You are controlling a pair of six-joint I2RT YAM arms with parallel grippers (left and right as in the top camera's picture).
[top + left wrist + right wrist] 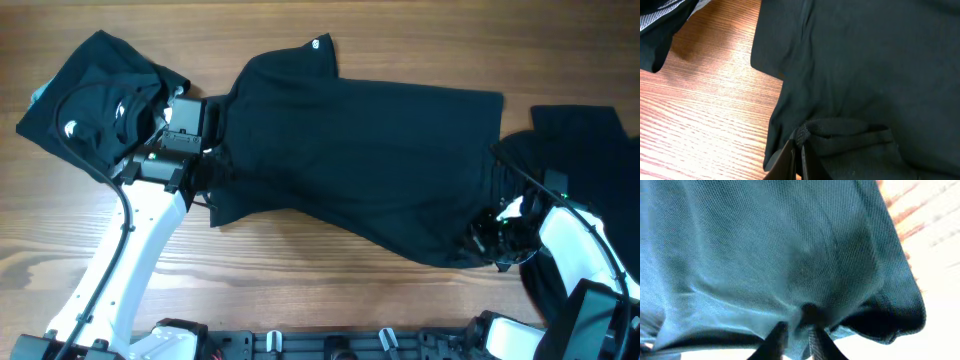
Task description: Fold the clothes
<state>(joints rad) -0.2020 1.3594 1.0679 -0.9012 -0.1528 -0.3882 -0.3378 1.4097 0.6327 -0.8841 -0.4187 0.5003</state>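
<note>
Grasp step. Left gripper (800, 145) clenched on spread black soft-fabric T-shirt (370, 150) edge; right gripper (796, 330) part open at opposite edge. Next: open left gripper, then close right one.

Shirt (370, 150) between heaps (90, 90) (left, right)

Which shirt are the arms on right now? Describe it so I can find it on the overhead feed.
Three black garments lie in a row on the wooden table. It is the middle T-shirt, between the crumpled shirt at top left and the shirt at the right edge. It alone lies spread out, with the left gripper pinching one end and the right gripper part open at the other.
</note>
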